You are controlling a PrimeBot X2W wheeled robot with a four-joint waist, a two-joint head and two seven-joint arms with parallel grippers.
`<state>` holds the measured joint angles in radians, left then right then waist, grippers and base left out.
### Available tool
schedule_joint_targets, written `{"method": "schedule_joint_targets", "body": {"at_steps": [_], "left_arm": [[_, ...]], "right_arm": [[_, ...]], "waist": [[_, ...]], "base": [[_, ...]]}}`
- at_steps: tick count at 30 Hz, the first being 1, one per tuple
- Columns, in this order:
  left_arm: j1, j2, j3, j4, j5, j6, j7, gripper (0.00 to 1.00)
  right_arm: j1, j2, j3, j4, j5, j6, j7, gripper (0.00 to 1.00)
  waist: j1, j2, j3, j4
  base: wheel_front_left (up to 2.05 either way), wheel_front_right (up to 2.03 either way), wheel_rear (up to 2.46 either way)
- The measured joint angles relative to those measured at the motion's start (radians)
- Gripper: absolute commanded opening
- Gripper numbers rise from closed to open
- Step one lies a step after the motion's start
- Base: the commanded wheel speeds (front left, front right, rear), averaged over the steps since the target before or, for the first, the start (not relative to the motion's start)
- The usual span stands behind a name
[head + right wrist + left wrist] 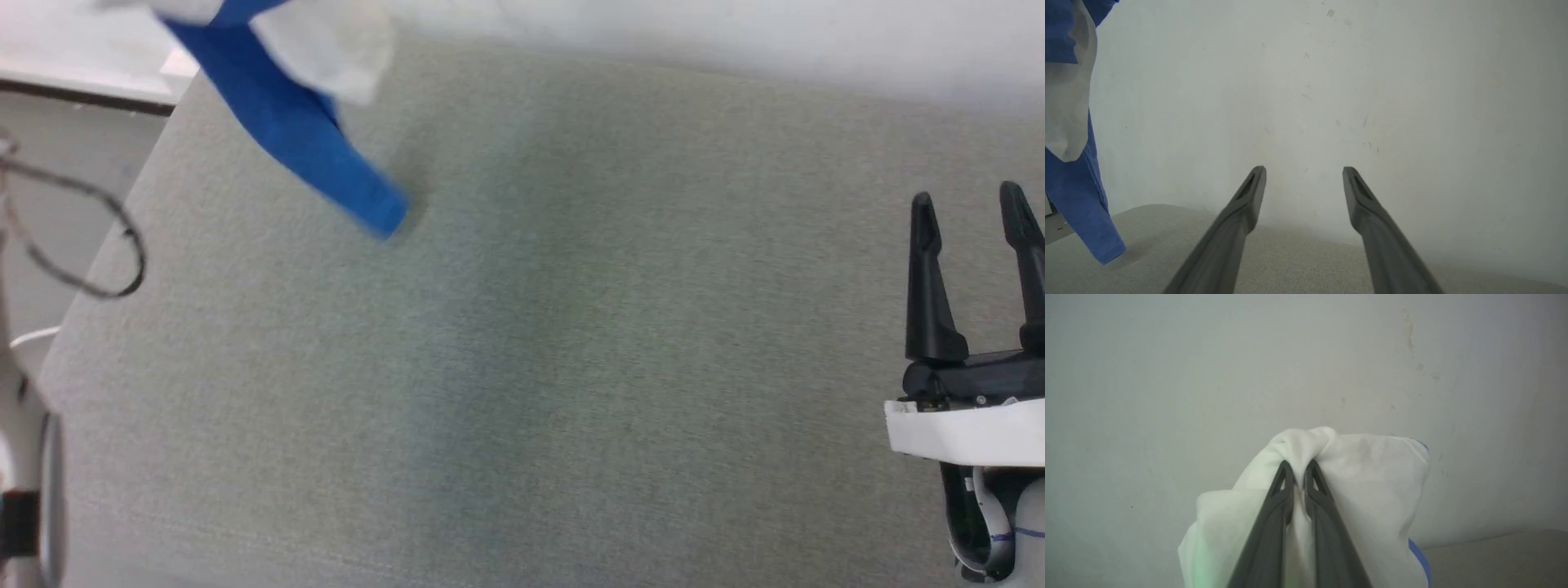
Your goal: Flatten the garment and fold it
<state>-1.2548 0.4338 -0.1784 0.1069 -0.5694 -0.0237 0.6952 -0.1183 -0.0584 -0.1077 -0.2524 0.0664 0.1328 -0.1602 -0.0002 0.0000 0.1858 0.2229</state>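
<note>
Left hand [1298, 467] is clamping a fold of the garment [1372, 469], holding it high — likely so it hangs loose; right hand [967, 196] is hovering spread, empty.

lit: soft, even; shdws: faint; blur: garment [302, 139] in head view

One garment [294, 122], two hands [1299, 467] [971, 216] (one cable [122, 245], perhaps)
</note>
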Motion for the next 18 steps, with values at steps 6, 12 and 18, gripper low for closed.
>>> {"method": "schedule_joint_targets", "body": {"at_steps": [6, 12, 18], "left_arm": [[-0.138, -0.132, -0.046, 0.015, -0.041, 0.003, -0.006, 0.0], [-0.219, -0.265, -0.113, 0.06, -0.082, -0.014, -0.019, 0.0], [-0.21, -0.333, -0.228, 0.075, -0.1, -0.064, -0.028, 0.0]], "right_arm": [[0.001, 0.003, -0.016, 0.018, 0.0, 0.0, -0.012, 1.0], [0.0, 0.005, -0.025, 0.04, 0.018, 0.0, -0.028, 1.0], [-0.001, 0.005, -0.049, 0.046, 0.022, 0.0, -0.037, 1.0]], "waist": [[0.0002, 0.0, -0.019, -0.048], [0.0002, 0.0, -0.025, -0.1], [0.0002, 0.0, -0.026, -0.157]], "base": [[0.0, 0.0, 0.0], [0.0, 0.0, 0.0], [0.0, 0.0, 0.0]]}}
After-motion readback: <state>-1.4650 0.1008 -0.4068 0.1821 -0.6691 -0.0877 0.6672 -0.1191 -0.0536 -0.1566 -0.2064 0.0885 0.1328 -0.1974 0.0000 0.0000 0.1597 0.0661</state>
